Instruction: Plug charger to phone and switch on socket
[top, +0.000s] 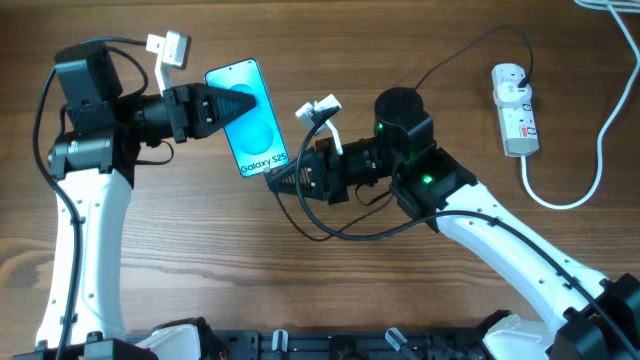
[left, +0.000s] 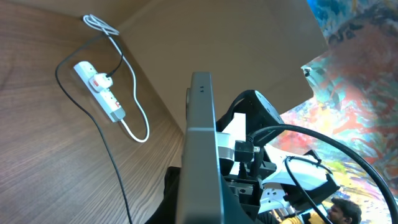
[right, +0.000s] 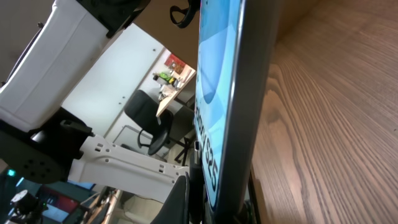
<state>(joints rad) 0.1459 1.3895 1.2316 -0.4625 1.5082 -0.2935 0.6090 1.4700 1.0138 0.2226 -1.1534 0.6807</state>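
Overhead, the left gripper is clamped on the upper end of a slim rectangular phone with a cyan screen, holding it clear of the wooden table. The right gripper meets the phone's lower end, just below the "Galaxy S25" lettering. Its fingers pinch the plug. The thin black charger cable runs behind that arm to a white power strip with red markings, well beyond the right gripper's reach, beside a thicker white cord. From the left wrist, the phone stands edge-on ahead of the fingers, with the power strip far off to the left. From the right wrist, the phone fills the middle of the frame edge-on, very close. The likely risk is a tip slightly off the port, which would skid along the edge and twist the phone in the left grasp. Slack cable looped under the right arm could also snag. No view shows the port, and the right fingers are cut off in the right wrist view.
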